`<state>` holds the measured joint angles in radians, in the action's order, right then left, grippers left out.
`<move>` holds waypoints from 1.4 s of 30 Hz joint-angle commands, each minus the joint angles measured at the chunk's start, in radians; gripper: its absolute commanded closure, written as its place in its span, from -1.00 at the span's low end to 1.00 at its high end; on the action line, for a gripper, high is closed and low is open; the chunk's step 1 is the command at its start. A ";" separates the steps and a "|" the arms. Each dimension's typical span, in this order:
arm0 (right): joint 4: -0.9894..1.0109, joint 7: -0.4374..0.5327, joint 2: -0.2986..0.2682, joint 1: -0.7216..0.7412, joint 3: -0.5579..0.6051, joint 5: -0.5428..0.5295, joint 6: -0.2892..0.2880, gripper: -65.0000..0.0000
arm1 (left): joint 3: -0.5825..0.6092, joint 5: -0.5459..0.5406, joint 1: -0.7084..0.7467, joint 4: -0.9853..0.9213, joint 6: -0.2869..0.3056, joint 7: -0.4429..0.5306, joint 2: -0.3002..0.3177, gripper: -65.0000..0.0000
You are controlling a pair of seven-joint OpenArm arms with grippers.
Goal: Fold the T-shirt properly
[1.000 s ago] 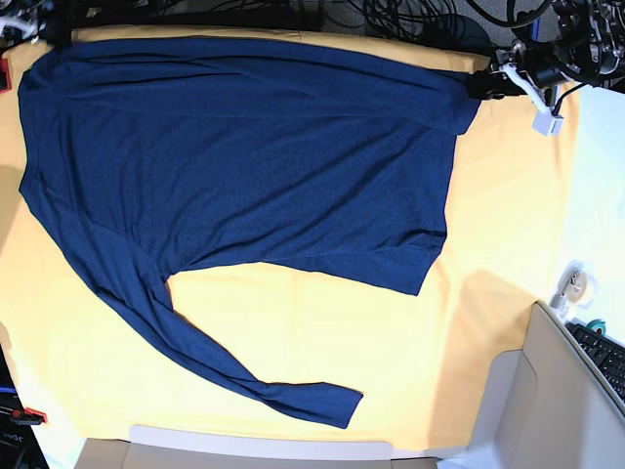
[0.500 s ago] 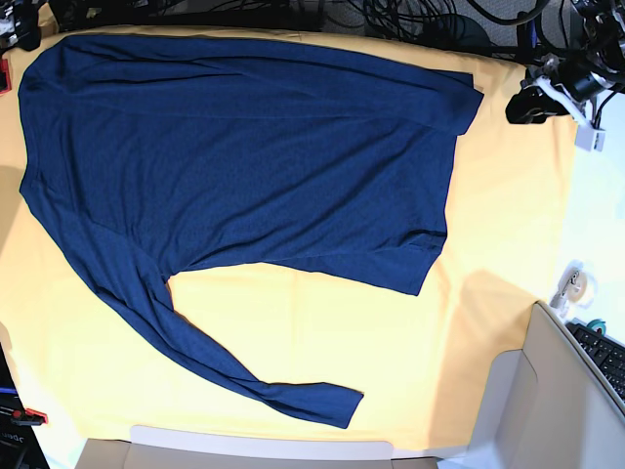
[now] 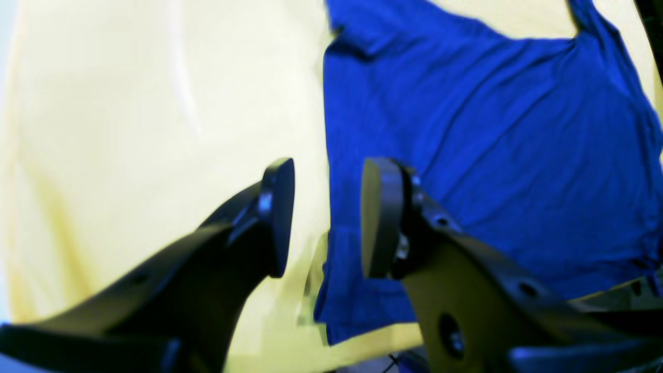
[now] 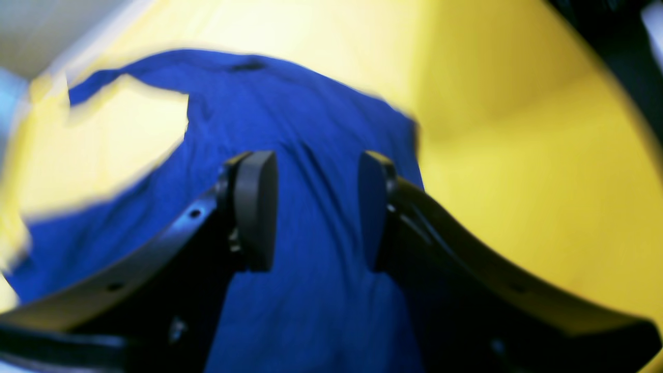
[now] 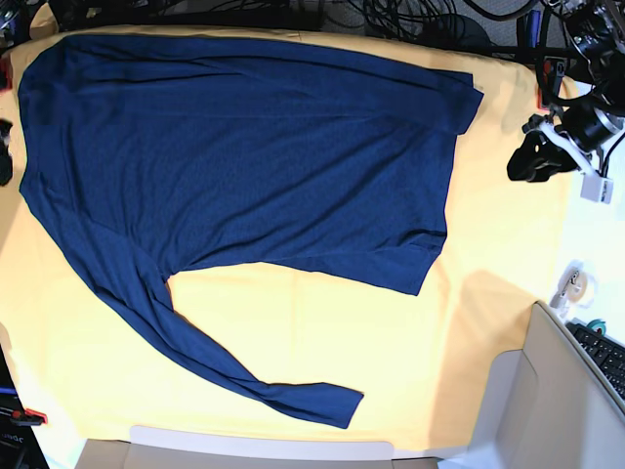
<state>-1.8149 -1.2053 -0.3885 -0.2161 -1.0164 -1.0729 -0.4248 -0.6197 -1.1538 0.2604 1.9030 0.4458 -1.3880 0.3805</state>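
The dark navy T-shirt point(image 5: 244, 147) lies spread flat on the yellow table cloth point(image 5: 293, 342), one long sleeve point(image 5: 195, 352) trailing toward the front edge. My left gripper point(image 5: 532, 156) hangs over bare cloth to the right of the shirt's top right corner, apart from it. In the left wrist view my left gripper point(image 3: 323, 217) is open with nothing between its fingers, and the T-shirt's point(image 3: 492, 155) edge lies below. My right gripper point(image 4: 316, 207) is open and empty above the T-shirt point(image 4: 311, 311). In the base view it shows only as a dark shape point(image 5: 4, 156) at the left edge.
A grey box point(image 5: 547, 401) and a keyboard point(image 5: 604, 357) stand at the front right. A small white roll point(image 5: 576, 285) lies by the cloth's right edge. Cables point(image 5: 410, 15) run along the back.
My left gripper has drawn away from the shirt's top right corner, right and forward. My right gripper has left the top left corner and moved down the left edge. The shirt lies still.
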 commanded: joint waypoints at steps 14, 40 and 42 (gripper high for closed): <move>0.913 0.092 -0.307 0.719 0.503 0.569 -0.273 0.23 | 0.111 -0.015 -0.003 0.013 0.002 0.028 0.013 0.33; 1.116 0.354 -0.201 0.737 0.473 0.949 -0.273 0.23 | 0.111 -0.015 0.001 0.013 0.002 0.022 0.015 0.33; 1.118 0.376 -0.186 0.719 0.454 0.966 -0.273 0.23 | 0.110 -0.015 0.003 0.013 0.002 0.022 0.015 0.33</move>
<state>-0.6903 -0.8104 -0.5591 0.4873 -0.5629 -0.1249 -0.6945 -0.5037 -1.1522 0.2661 1.9007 0.4458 -1.3731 0.3779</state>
